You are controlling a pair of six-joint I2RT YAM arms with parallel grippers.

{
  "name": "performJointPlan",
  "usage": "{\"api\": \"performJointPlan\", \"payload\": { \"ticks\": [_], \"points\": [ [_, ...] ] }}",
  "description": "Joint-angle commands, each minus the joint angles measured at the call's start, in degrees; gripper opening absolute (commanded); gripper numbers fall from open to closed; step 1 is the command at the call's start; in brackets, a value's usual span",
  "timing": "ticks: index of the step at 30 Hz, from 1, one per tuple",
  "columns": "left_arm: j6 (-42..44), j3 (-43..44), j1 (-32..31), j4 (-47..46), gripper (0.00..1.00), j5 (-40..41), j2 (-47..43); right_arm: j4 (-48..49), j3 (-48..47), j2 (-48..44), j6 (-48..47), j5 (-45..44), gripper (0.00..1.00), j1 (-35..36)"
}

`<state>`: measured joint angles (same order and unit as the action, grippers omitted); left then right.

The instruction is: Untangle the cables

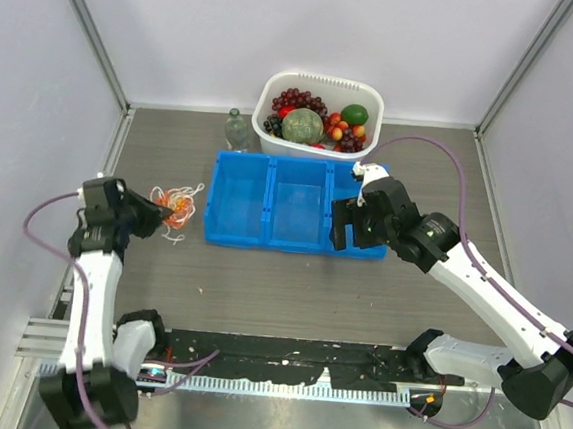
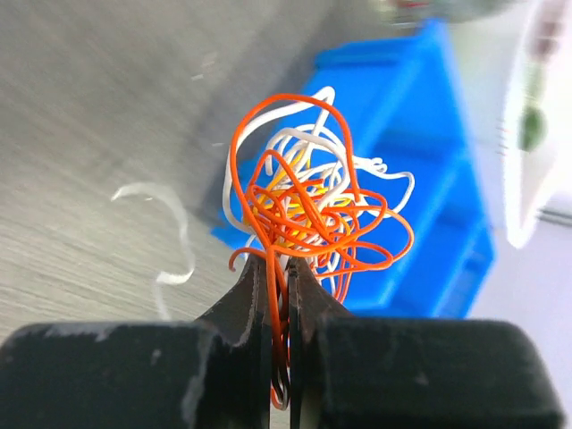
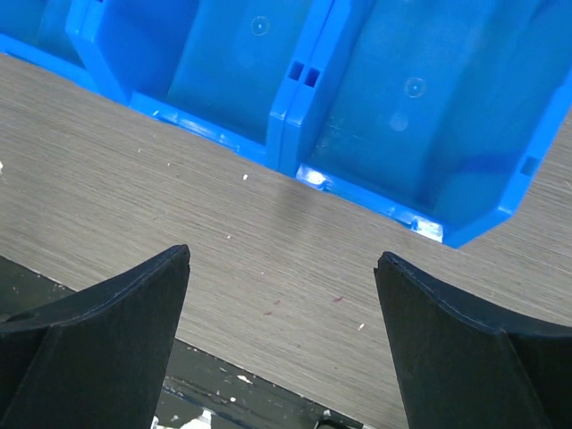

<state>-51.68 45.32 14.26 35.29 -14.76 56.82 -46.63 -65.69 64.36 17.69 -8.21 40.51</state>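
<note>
left of the tray: tangle pinched, other arm waiting
table (image 1: 289, 295) carries blue tray (image 1: 264, 241) at centre, fruit basket (image 1: 323, 79) behind it. right gripper (image 1: 354, 225) hangs spread wide over the tray's near edge, holding nothing; likely parked ready to take a second strand. left gripper (image 2: 279, 268) clenched on the cables (image 2: 313, 197), a white-orange-yellow knot just left of the tray, nipped at its near side, probably as an anchor. loose white strand (image 2: 189, 246) hangs down from the knot.
</note>
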Motion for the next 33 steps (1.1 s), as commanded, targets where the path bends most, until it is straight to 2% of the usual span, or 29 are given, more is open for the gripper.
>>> {"api": "performJointPlan", "payload": {
  "ticks": [1, 5, 7, 11, 14, 18, 20, 23, 26, 29, 30, 31, 33],
  "points": [
    [4.39, 0.65, -0.72, -0.11, 0.0, -9.02, -18.46, 6.81, 0.74, 0.77, 0.32, 3.37, 0.9, 0.18],
    [4.75, 2.92, -4.4, -3.82, 0.0, -20.2, -22.54, 7.87, 0.48, 2.0, 0.85, 3.55, 0.9, 0.18],
    [2.21, 2.67, -9.05, -6.36, 0.0, -20.31, -24.2, 8.66, 1.09, 1.48, 0.76, 2.07, 0.9, 0.18],
    [1.14, 1.71, -24.41, -8.22, 0.0, -13.39, -24.48, 10.94, 3.63, -1.59, 1.47, -1.36, 0.9, 0.18],
    [1.41, -0.66, -37.6, -10.32, 0.0, -7.05, -20.27, 14.1, 7.4, -5.63, 3.74, -3.65, 0.9, 0.18],
    [1.84, -2.78, -57.19, -16.2, 0.0, 6.64, -13.85, 17.79, 12.85, -11.34, 7.78, -5.06, 0.9, 0.18],
    [2.46, -2.87, -63.54, -18.49, 0.0, 11.84, -9.64, 18.85, 15.05, -13.37, 9.54, -3.93, 0.9, 0.18],
    [2.46, -3.13, -67.51, -21.56, 0.0, 13.98, -3.13, 19.47, 17.43, -15.05, 11.04, -0.94, 0.9, 0.18],
    [1.5, -5.15, -68.58, -26.92, 0.0, 13.27, 0.48, 18.95, 19.63, -15.84, 11.49, 0.99, 0.9, 0.18],
    [0.18, -7.08, -68.75, -27.99, 0.0, 13.18, 2.59, 20.08, 21.83, -15.67, 11.57, 4.59, 0.89, 0.18],
    [-0.43, -7.78, -68.75, -27.91, 0.07, 13.44, 2.86, 21.31, 23.23, -15.67, 11.49, 7.13, 0.89, 0.18],
    [-0.79, -8.57, -68.75, -28.25, 0.18, 13.18, 3.03, 22.45, 23.85, -15.58, 11.23, 9.5, 0.89, 0.27],
    [-1.58, -10.15, -68.75, -28.0, 0.46, 13.18, 1.81, 25.79, 26.22, -15.05, 11.13, 15.13, 0.89, 0.36]
  ]
}}
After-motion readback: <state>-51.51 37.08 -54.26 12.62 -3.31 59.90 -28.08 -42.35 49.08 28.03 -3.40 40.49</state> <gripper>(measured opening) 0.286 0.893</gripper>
